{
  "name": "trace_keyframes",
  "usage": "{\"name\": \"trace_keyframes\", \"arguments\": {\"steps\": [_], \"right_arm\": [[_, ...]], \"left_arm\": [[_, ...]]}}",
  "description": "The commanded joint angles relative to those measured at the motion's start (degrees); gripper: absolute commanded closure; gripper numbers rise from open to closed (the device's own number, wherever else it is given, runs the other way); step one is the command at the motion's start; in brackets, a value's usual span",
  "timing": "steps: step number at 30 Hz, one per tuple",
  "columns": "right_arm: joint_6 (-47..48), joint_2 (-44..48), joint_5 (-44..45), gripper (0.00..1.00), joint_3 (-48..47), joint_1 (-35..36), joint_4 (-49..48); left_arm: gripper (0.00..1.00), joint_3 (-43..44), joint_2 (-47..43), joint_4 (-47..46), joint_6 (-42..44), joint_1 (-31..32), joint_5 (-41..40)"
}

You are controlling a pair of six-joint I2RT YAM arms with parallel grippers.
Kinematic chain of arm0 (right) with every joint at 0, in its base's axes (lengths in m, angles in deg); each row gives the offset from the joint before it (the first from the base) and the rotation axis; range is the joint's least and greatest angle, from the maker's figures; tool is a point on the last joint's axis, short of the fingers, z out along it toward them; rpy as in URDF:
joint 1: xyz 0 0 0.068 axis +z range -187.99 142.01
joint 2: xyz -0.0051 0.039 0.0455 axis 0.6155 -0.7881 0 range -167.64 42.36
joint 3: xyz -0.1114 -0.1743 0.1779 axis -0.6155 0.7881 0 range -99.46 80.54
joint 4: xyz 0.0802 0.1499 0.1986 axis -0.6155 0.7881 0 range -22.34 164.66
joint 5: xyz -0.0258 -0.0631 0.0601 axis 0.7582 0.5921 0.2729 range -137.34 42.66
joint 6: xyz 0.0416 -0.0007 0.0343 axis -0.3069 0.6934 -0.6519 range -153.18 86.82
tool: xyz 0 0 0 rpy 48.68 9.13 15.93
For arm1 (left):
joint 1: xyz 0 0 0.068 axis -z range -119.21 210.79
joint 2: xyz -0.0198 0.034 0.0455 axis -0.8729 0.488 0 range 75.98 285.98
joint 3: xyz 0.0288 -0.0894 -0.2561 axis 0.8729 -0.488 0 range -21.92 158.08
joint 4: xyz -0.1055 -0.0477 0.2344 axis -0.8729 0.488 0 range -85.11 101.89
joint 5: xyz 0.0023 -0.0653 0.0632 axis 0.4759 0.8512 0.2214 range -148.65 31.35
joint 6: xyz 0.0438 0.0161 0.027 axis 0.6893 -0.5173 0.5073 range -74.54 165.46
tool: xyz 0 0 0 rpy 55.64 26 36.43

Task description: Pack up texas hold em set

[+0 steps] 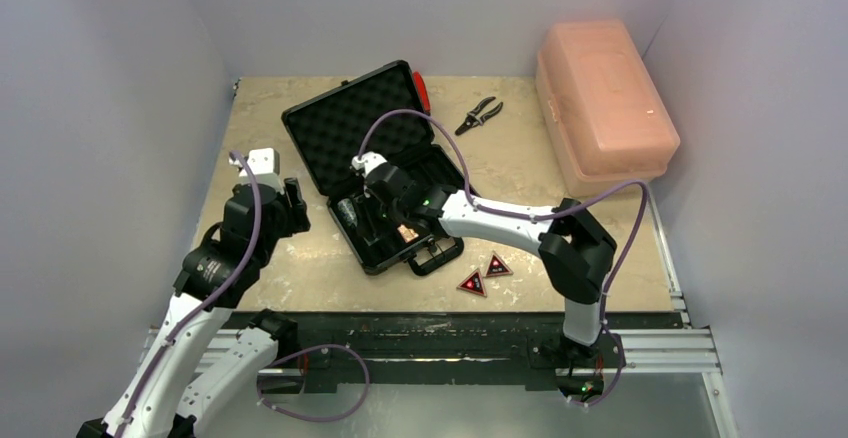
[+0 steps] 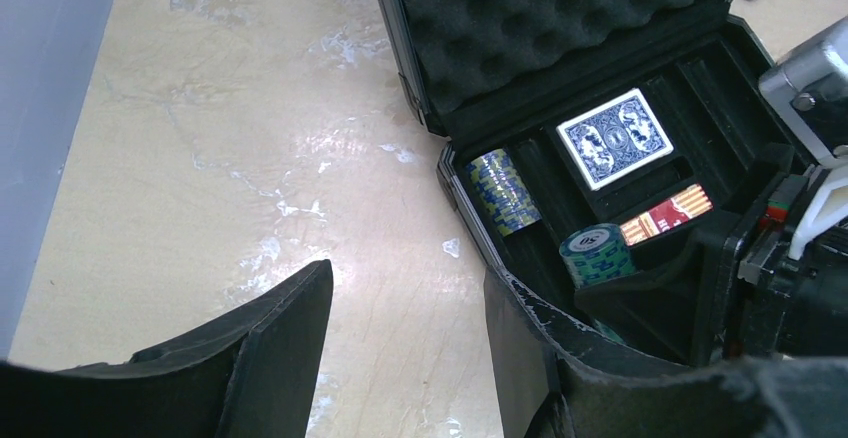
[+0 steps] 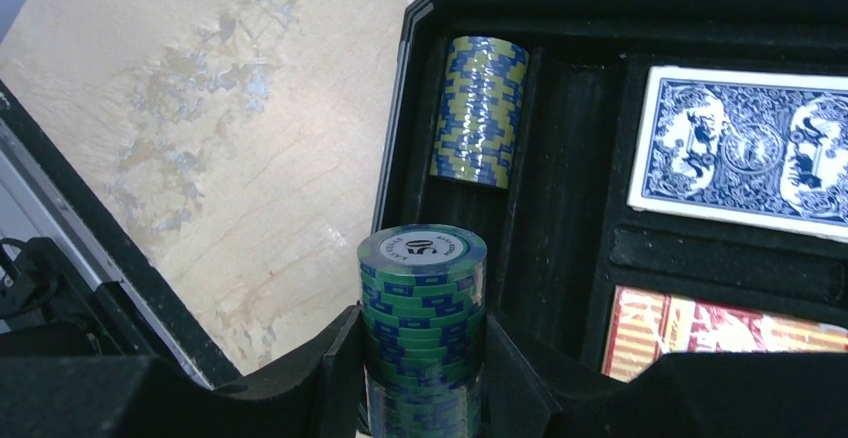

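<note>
The small black briefcase [image 1: 352,126] lies open in the middle of the table [image 1: 300,258], with its foam-lined lid laid back towards the far wall. In its tray, the blue card deck [image 3: 745,153] lies flat in the middle compartment. The orange-red card deck [image 3: 720,333] lies in the next compartment, nearer to the arms. A yellow-and-blue chip roll [image 3: 478,108] lies on its side in the narrow slot along the left wall of the tray.

The right gripper [image 3: 420,368] reaches over the near part of the case. Its two fingers are clamped on a green-and-blue chip roll [image 3: 422,298]. This roll stands upright with the "50" face on top, near the end of the left slot. I cannot tell if its bottom touches the tray.

The left gripper [image 2: 400,358] hovers over the bare table, just beside the left wall of the case. Its fingers stand apart and nothing is between them.

The red-black triangles [image 1: 471,282] lie side by side on the table, near the front right corner of the case. Pliers [image 1: 480,114] lie behind the case, and a large pink plastic box [image 1: 605,93] stands at the far right.
</note>
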Motion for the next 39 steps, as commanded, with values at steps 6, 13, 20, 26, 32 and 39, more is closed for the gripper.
{"name": "trace_keyframes", "arguments": {"steps": [6,13,20,26,32,39], "right_arm": [[0.7,-2.11,-1.68,1.0,-6.88,0.37,-3.61],[-0.64,-4.3,-1.49,1.0,-7.61,0.46,-2.23],[-1.52,-6.65,0.72,1.0,-8.98,0.46,-0.33],[-2.34,-8.39,1.2,1.0,-9.86,0.46,0.73],[-3.16,-9.95,1.72,1.0,-11.04,0.46,1.46],[-3.47,-11.24,2.33,1.0,-12.4,0.46,2.12]], "left_arm": [[0.43,1.85,0.84,-1.7,1.43,-0.92,-0.76],[0.43,1.85,0.65,-1.72,1.46,-1.07,-0.4],[0.43,1.89,0.71,-1.72,1.46,-1.14,-0.09],[0.43,1.85,0.41,-1.69,1.47,-1.18,-0.05],[0.43,1.85,0.19,-1.7,1.47,-1.18,0.04],[0.43,1.85,0.1,-1.62,1.47,-1.18,0.09]]}}
